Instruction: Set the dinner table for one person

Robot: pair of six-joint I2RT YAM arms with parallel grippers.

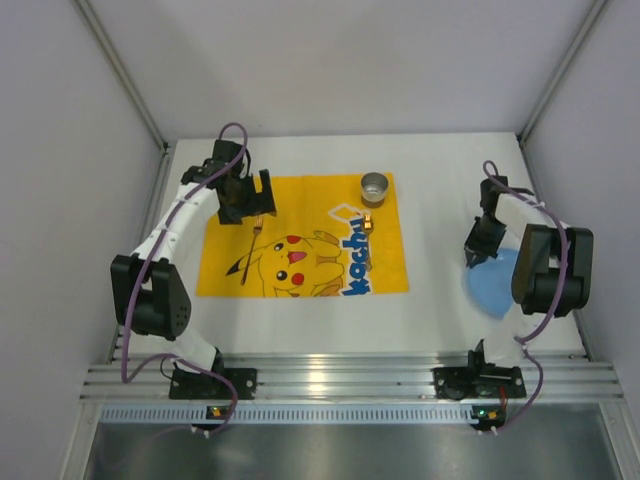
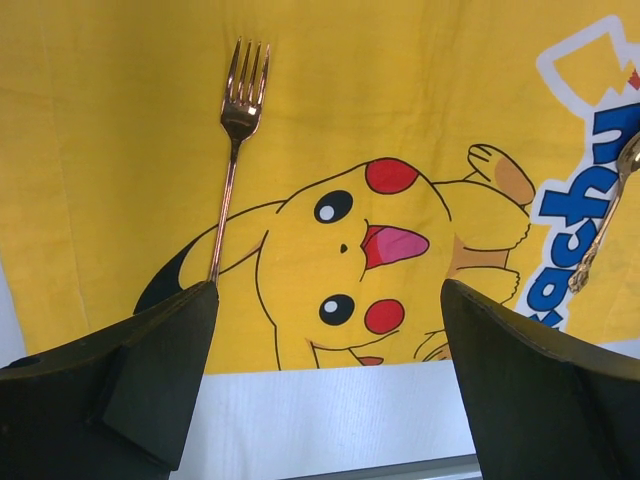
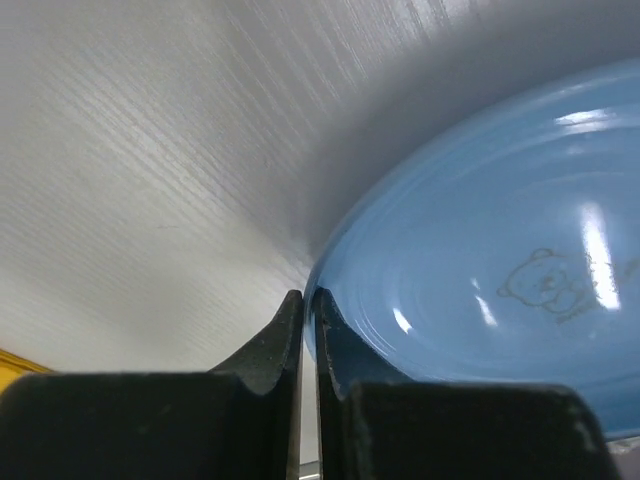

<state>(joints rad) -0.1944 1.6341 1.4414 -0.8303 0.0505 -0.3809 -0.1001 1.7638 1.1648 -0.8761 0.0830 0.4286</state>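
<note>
The dinner table [image 1: 440, 190] is a white tabletop with a yellow Pikachu mat [image 1: 300, 195] on it. A copper fork [image 1: 250, 250] lies on the mat's left part and shows in the left wrist view [image 2: 232, 160]. My left gripper [image 1: 245, 205] hovers open and empty over the mat's far left; in its wrist view [image 2: 330, 370] the fork handle runs under the left finger. A blue plate [image 1: 492, 285] lies at the right. My right gripper [image 1: 478, 255] is shut on the plate's left rim [image 3: 480, 260], with the fingers [image 3: 290, 330] pinching its edge.
A small metal cup [image 1: 374, 186] stands at the mat's far right corner. A gold spoon [image 1: 368, 224] lies below it on the mat and shows at the right edge of the left wrist view [image 2: 605, 215]. Grey walls enclose the table on three sides.
</note>
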